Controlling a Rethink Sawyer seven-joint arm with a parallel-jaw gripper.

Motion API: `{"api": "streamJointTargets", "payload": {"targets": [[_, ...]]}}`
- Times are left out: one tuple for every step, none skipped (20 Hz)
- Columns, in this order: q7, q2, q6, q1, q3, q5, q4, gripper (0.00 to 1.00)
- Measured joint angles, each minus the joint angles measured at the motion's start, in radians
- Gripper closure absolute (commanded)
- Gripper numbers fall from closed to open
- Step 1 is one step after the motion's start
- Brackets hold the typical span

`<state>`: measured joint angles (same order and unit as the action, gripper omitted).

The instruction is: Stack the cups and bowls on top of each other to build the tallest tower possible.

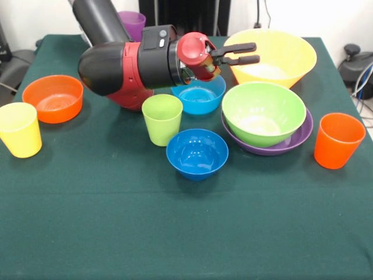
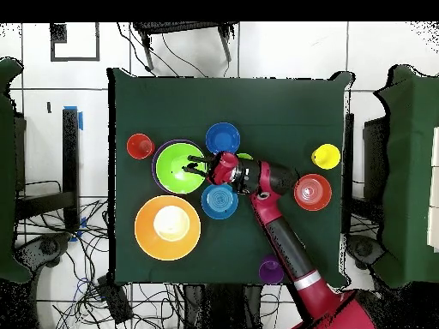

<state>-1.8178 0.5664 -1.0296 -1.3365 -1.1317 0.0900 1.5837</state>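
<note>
My gripper [image 1: 249, 53] points sideways, open and empty, above the lime green bowl [image 1: 263, 112], as the overhead view [image 2: 195, 166] shows. That bowl sits inside the large purple bowl [image 1: 294, 139]. The large yellow-orange bowl [image 1: 280, 55] stands behind them. The light blue bowl [image 1: 201, 98] lies under my wrist, with the lime green cup [image 1: 162, 118] and the dark blue bowl [image 1: 197, 153] in front of it. The orange cup [image 1: 338, 140] stands at the right. The small orange bowl [image 1: 53, 97] and the yellow cup [image 1: 20, 129] stand at the left. The purple cup [image 1: 133, 24] is behind my arm.
The green table [image 1: 186, 233] carries all the pieces in its far and near halves. My arm [image 2: 283, 244] crosses the table from the base side. Cables and chairs lie around the table on the floor.
</note>
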Motion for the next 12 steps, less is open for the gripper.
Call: {"api": "streamJointTargets", "payload": {"targets": [[0.0,-0.003,0.023,-0.007,0.001,0.023,0.006,0.0],[0.0,-0.007,0.044,-0.012,0.002,0.041,0.012,0.0],[0.0,-0.016,0.075,-0.018,0.003,0.069,0.021,0.0],[0.0,-0.034,0.118,-0.024,0.004,0.106,0.036,0.0],[0.0,-0.054,0.157,-0.026,0.006,0.135,0.051,0.0],[0.0,-0.096,0.216,-0.025,0.006,0.178,0.078,0.0],[-0.001,-0.129,0.256,-0.024,0.006,0.201,0.098,0.0],[-0.011,-0.22,0.337,-0.017,0.005,0.238,0.15,0.0],[-0.019,-0.276,0.375,-0.014,0.004,0.248,0.18,0.0],[-0.031,-0.325,0.4,-0.012,0.001,0.248,0.205,0.0],[-0.042,-0.374,0.425,-0.01,-0.002,0.249,0.229,0.0],[-0.054,-0.423,0.451,-0.008,-0.006,0.249,0.253,0.0]]}}
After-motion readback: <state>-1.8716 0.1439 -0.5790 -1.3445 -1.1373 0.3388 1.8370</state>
